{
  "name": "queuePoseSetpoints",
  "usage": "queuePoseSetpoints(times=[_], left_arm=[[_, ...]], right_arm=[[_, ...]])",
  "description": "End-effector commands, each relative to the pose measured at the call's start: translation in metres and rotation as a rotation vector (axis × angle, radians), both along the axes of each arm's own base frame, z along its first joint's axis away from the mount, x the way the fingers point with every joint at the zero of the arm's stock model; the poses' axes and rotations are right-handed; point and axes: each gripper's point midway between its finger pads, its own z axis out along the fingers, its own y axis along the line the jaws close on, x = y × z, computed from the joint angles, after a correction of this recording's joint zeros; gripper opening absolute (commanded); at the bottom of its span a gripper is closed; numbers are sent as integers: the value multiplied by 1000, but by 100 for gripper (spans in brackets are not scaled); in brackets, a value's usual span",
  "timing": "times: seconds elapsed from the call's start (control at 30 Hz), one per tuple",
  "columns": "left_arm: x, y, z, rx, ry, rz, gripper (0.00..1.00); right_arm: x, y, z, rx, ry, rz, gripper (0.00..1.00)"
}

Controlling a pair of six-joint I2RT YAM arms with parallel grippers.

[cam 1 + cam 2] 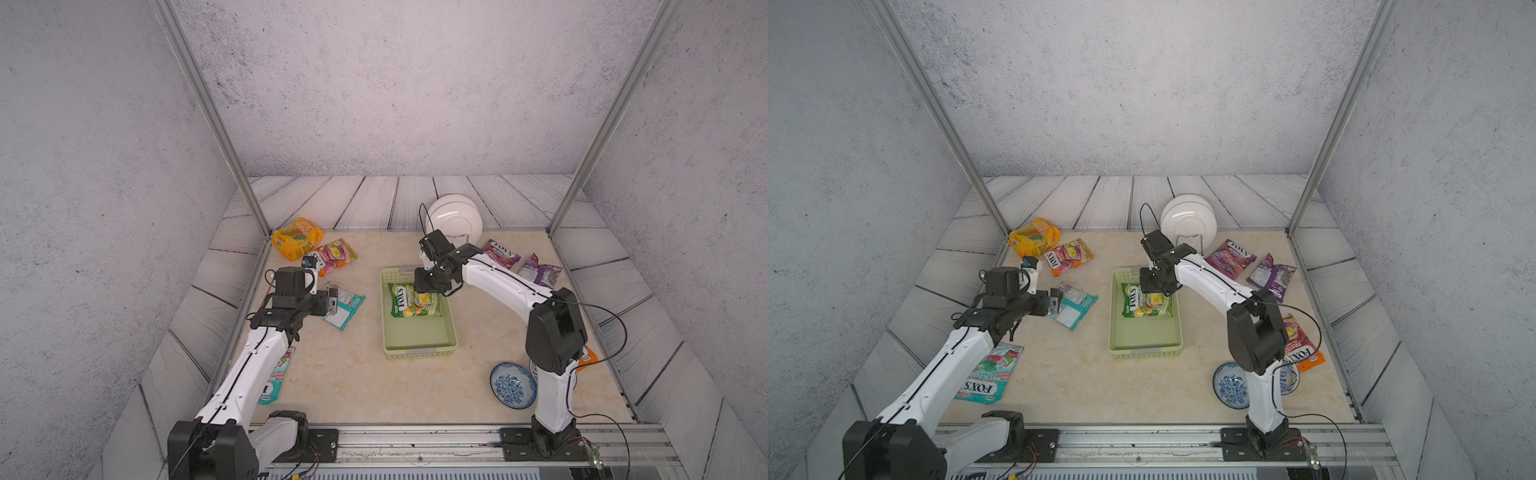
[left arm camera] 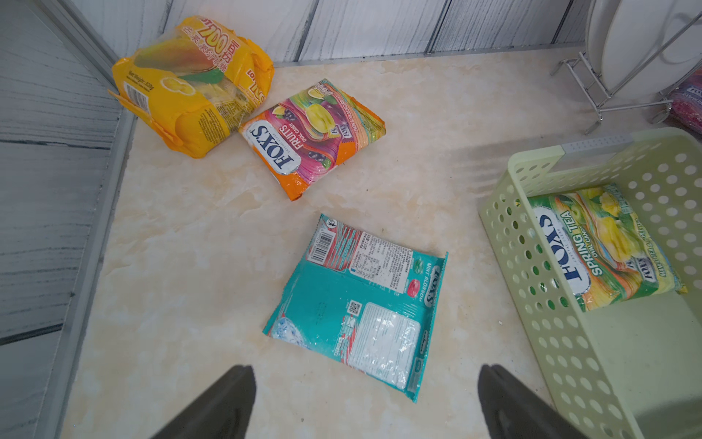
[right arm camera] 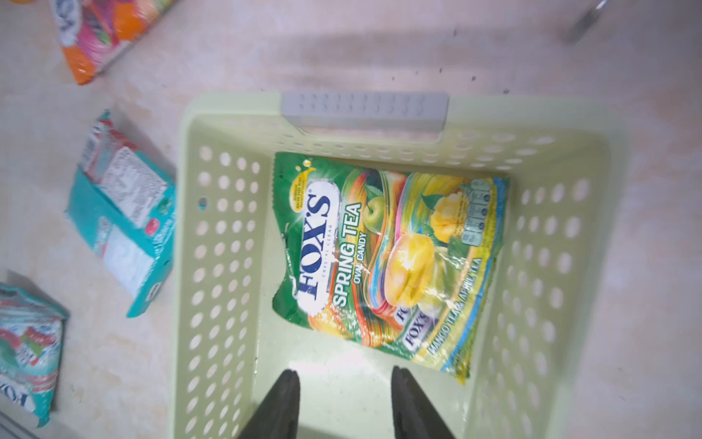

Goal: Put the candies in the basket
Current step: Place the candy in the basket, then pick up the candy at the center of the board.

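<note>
Green packet (image 3: 387, 258) lies in the basket (image 3: 220, 266) beyond the parted, empty right claw (image 3: 345, 371); other candies (image 1: 334, 255) dot the bench (image 1: 353, 374), a teal packet (image 2: 357, 304) before the spread left claw (image 2: 366, 370).

**Grey Walls Frame a Marble-Look Bench**

Mottled grey walls (image 1: 395, 83) close in on three sides of a cream, marble-patterned tabletop (image 1: 345, 374). Pale wood-plank panels (image 1: 374, 203) slope up from its edges. Two aluminium posts (image 1: 216, 124) rise from the far corners, and a metal rail (image 1: 415, 440) runs along the near edge. The light is soft and even.
</note>
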Motion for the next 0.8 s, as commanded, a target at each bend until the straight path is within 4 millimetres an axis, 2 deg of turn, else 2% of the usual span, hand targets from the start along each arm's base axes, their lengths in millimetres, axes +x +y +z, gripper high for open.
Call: queuePoseSetpoints(times=[0.0,0.27,0.5,0.67,0.77], left_arm=[[9,2,6,-7,26,22,98],[33,15,-11,27,109,71,100],[44,31,-32,81,187,108,100],[50,42,-45,109,271,123,99],[52,42,-49,110,333,102,98]], right_arm=[[-21,-28,32,-61,-59,7,50],[-43,-84,70,-176,-216,-13,72],[-59,-126,99,-243,-371,-16,88],[-72,-150,110,-299,-451,8,91],[-79,-162,112,-328,-497,17,91]])
